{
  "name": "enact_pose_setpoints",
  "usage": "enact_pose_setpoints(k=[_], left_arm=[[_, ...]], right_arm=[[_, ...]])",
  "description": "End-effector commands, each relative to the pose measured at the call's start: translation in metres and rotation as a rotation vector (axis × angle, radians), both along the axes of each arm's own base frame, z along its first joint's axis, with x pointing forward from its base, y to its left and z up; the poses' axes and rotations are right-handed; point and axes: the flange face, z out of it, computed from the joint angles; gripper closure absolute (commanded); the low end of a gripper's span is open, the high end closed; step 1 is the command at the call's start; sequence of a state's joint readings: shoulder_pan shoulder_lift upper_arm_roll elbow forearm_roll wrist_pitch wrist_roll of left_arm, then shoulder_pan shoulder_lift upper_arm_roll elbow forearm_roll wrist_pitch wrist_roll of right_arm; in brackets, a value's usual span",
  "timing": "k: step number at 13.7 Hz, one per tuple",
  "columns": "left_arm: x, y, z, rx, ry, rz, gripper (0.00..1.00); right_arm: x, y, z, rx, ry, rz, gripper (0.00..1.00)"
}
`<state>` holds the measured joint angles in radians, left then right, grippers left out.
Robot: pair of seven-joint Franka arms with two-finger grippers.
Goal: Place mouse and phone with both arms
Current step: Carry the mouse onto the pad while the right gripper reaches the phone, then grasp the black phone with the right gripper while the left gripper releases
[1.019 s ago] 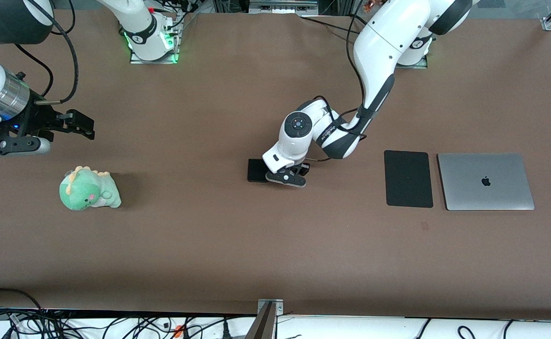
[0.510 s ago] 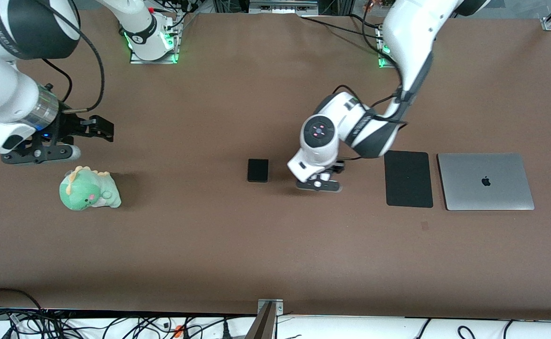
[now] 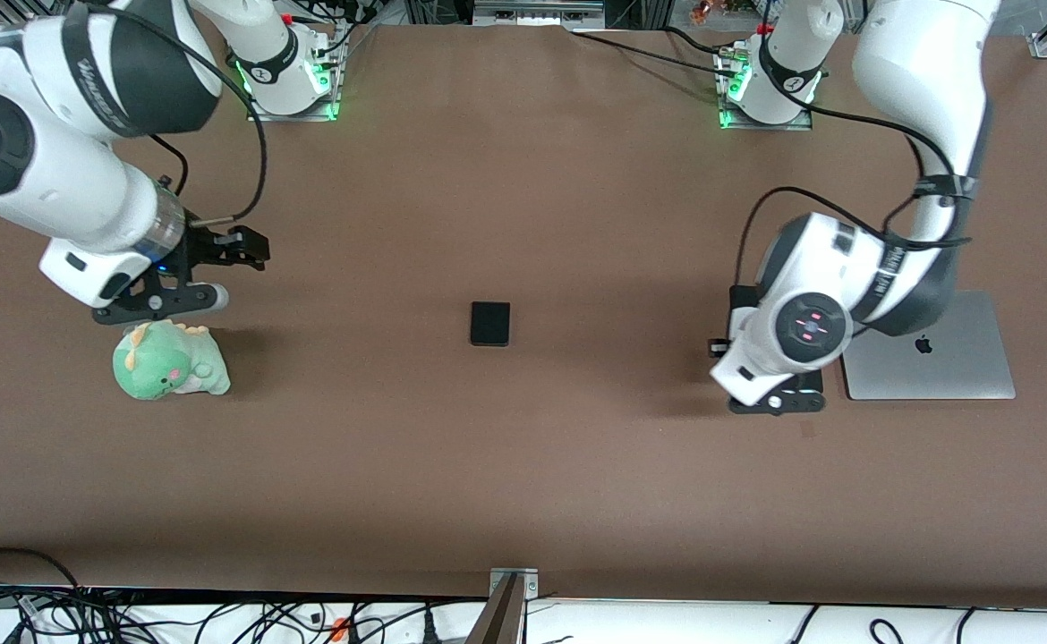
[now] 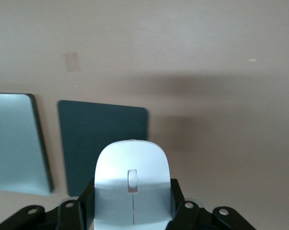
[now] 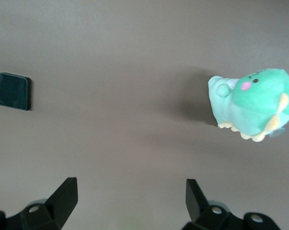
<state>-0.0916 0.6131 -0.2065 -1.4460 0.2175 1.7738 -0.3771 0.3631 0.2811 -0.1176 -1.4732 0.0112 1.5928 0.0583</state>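
Brown table: our left gripper clasps the mouse over the mouse pad; our spread right gripper, beside the plush, is nearer the phone.

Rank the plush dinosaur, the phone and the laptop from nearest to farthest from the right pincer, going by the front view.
The right pincer is open over bare table at the right arm's end.
1. Plush dinosaur: on the table right beside it, slightly nearer the front camera.
2. Phone: mid-table.
3. Laptop: at the left arm's end, partly covered by that arm.
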Motion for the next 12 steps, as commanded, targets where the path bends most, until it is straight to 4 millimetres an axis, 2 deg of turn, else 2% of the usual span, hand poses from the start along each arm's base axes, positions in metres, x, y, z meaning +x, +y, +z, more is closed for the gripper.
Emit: enact_pose_setpoints(k=[1,2,4,5,7,8,11,12], left_arm=[[-0.004,0.029,-0.016,-0.017,0.058,-0.057,0.71],[-0.003,0.047,-0.035,-0.033,0.087,-0.075,0.71],[0.002,0.086,-0.049,-0.066,0.094,-0.090,0.71],[0.000,0.092,-0.058,-0.075,0.094,-0.093,0.71],[-0.017,0.091,-0.088,-0.086,0.083,-0.103,0.70],[-0.023,0.101,-0.095,-0.094,0.056,-0.094,0.70],[-0.031,0.105,-0.110,-0.104,0.043,-0.092,0.68],[-0.037,0.108,-0.122,-0.112,0.034,-0.087,0.68]], right_arm=[[0.008,0.025,-0.021,-0.008,-0.023,-0.081,0.00],[0.008,0.040,-0.030,-0.014,-0.031,-0.120,0.00],[0.008,0.068,-0.049,-0.024,-0.043,-0.160,0.00],[0.008,0.077,-0.054,-0.022,-0.052,-0.152,0.00],[0.011,0.094,-0.071,0.022,-0.053,-0.151,0.00],[0.013,0.103,-0.080,0.049,-0.052,-0.156,0.00],[0.015,0.139,-0.110,0.081,-0.087,-0.267,0.00],[0.013,0.156,-0.124,0.083,-0.103,-0.283,0.00]])
